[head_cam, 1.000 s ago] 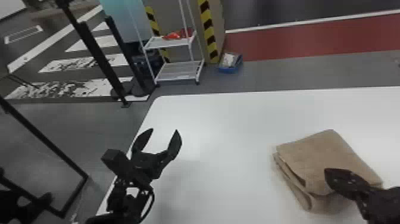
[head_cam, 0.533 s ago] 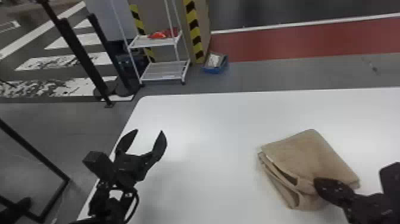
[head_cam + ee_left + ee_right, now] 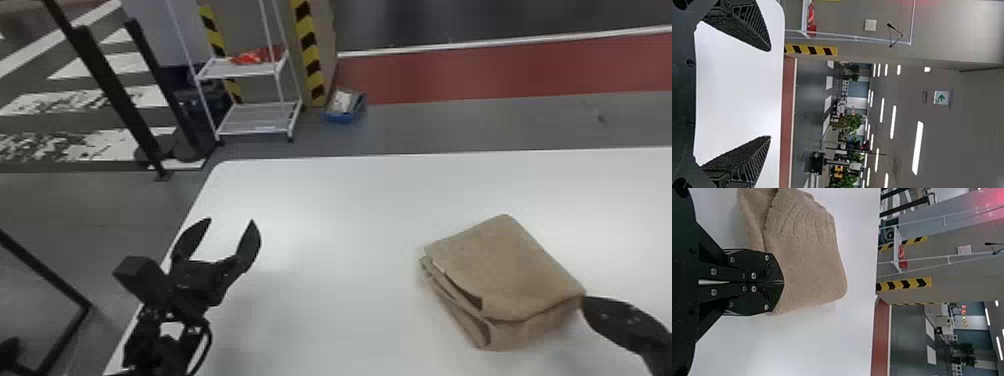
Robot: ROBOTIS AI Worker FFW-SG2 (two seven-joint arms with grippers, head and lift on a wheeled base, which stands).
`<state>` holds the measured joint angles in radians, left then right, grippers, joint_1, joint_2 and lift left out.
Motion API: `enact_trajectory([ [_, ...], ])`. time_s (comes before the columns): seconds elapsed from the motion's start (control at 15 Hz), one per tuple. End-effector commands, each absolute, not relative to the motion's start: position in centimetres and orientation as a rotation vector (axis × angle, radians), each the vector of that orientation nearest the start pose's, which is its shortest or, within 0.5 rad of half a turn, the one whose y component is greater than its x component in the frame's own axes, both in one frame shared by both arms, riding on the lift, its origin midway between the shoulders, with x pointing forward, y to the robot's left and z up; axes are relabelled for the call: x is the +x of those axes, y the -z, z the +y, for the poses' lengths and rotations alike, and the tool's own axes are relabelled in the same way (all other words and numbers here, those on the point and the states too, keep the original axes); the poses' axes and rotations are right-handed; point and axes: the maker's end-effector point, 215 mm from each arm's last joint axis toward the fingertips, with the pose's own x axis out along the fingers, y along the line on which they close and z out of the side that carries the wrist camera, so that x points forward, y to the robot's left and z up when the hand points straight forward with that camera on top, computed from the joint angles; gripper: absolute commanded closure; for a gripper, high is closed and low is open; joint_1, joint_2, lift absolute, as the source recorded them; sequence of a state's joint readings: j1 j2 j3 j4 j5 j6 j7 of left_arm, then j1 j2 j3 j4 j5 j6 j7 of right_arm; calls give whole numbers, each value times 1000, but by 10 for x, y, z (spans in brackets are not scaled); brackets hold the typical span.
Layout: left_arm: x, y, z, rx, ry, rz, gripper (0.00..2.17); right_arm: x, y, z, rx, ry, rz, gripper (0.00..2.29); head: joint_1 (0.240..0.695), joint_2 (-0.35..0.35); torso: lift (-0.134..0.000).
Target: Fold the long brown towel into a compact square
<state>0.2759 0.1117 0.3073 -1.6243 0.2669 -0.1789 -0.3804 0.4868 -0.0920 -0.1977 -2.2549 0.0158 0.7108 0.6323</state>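
Note:
The brown towel [image 3: 505,270] lies folded into a thick, layered bundle on the right part of the table, its loose layers gaping along the left and front sides. At its right corner is my right gripper [image 3: 591,303], apparently touching. In the right wrist view, the pressed-together fingers of my right gripper [image 3: 783,282] overlap an edge of the towel [image 3: 805,262]; no cloth is visible between them. Over the table's left side, my left gripper [image 3: 232,221] stands apart from the towel. The left wrist view has my left gripper [image 3: 770,94] open, nothing between its fingers.
The white table [image 3: 350,215] has its left edge under my left arm. Beyond its far edge stand a white shelf rack [image 3: 240,67] and a blue bin [image 3: 345,106] on the floor. Black posts [image 3: 117,95] rise past the table's left corner.
My right gripper has moved rightward from over the towel's front part to its right corner. The towel's front layers bulge higher. The head view has turned slightly right; my left gripper stays open.

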Motion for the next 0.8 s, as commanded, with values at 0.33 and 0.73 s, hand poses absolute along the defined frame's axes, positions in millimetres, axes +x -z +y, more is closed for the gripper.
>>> enact_trajectory([
  [0.33, 486, 370, 361, -71, 76, -34, 87, 424, 445, -222, 38, -402, 672, 2047, 695, 145, -125],
  [0.73, 485, 372, 366, -69, 69, -30, 87, 491, 436, -189, 41, -420, 644, 2047, 695, 183, -125],
])
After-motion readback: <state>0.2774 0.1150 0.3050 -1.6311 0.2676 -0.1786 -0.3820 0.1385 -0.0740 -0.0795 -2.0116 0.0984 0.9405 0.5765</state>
